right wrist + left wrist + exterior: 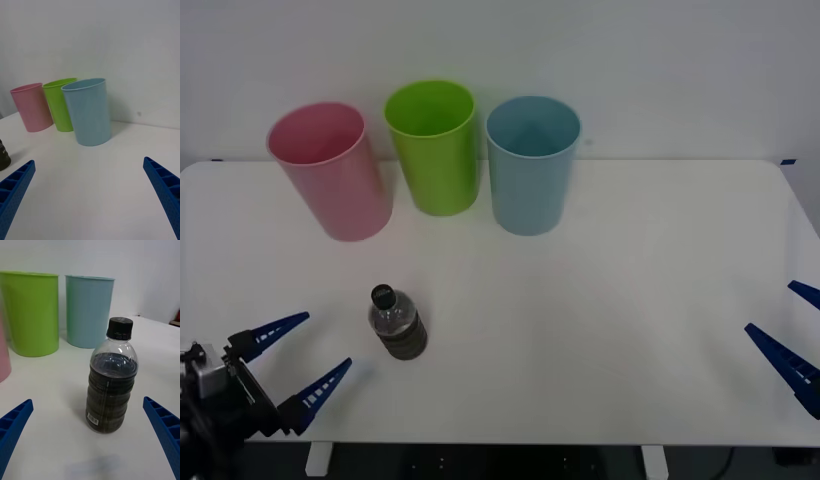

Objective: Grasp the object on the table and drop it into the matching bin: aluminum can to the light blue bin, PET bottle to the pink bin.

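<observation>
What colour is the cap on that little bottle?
Black; the cap on the PET bottle shows best in the left wrist view.

Pink bin [330,170], lime green bin [434,147], light blue bin [530,165], black-capped dark PET bottle [396,322], white table [600,330].

A: Dim, even light all over; the white counter [600,330] looks greyish.

B: Shadows?

A: Faint ones only. A soft grey patch lies beside the PET bottle [111,378] in the left wrist view. The liquid shows small highlights. Not everything reads sharp.
</observation>
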`<action>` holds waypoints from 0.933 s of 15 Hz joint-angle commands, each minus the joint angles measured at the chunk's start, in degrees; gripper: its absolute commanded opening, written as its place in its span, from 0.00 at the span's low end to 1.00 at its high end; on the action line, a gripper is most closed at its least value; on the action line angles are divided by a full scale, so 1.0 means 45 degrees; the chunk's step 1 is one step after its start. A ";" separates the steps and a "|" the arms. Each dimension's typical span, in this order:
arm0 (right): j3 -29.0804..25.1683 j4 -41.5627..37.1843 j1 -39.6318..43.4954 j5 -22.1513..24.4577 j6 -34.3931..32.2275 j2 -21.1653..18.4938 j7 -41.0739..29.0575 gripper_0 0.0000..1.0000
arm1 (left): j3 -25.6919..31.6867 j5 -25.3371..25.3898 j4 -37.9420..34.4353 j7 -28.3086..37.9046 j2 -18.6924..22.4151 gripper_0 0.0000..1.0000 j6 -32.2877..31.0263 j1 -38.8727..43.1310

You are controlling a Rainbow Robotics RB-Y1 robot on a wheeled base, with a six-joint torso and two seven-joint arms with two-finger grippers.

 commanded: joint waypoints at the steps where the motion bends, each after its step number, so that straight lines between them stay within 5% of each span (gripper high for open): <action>1: 0.0000 0.0001 0.0001 0.0000 0.0000 -0.0001 0.0000 1.00 | -0.0398 -0.0014 0.0652 -0.0283 -0.0007 1.00 -0.0010 -0.0588; 14: 0.0000 0.0001 0.0001 0.0000 0.0000 -0.0001 0.0000 1.00 | -0.0945 -0.1322 0.1414 -0.0634 -0.1335 1.00 0.0225 -0.1721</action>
